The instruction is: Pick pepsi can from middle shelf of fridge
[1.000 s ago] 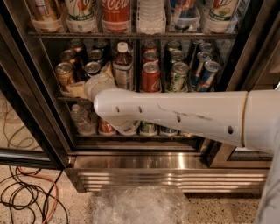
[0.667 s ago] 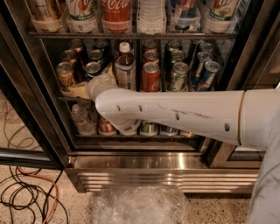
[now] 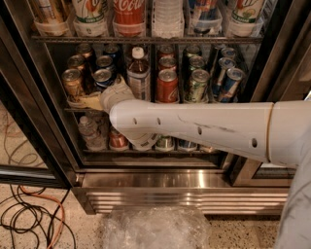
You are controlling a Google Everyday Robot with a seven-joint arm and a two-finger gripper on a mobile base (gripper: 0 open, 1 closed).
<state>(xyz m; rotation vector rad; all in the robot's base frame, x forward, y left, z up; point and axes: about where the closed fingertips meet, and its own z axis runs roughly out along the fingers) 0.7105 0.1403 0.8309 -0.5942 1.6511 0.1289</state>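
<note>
The fridge (image 3: 44, 121) stands open in front of me. Its middle shelf (image 3: 73, 110) holds rows of cans. A dark blue pepsi can (image 3: 102, 78) stands at the front of the second lane from the left, with more blue cans behind it. My gripper (image 3: 104, 96) is inside the fridge at this shelf, right in front of that can's lower half and hiding it. My white arm (image 3: 204, 129) reaches in from the right and covers part of the shelf.
On the middle shelf are a gold can (image 3: 73, 82), a bottle (image 3: 139, 73), a red Coca-Cola can (image 3: 166, 86), a green can (image 3: 198, 85) and slim blue-silver cans (image 3: 231, 82). Large bottles (image 3: 129, 14) stand above and small cans (image 3: 118, 138) below. Cables (image 3: 29, 219) and plastic wrap (image 3: 155, 228) lie on the floor.
The arm has shifted very slightly to the right. The gripper stays at the front of the blue can's lane, and no can has moved.
</note>
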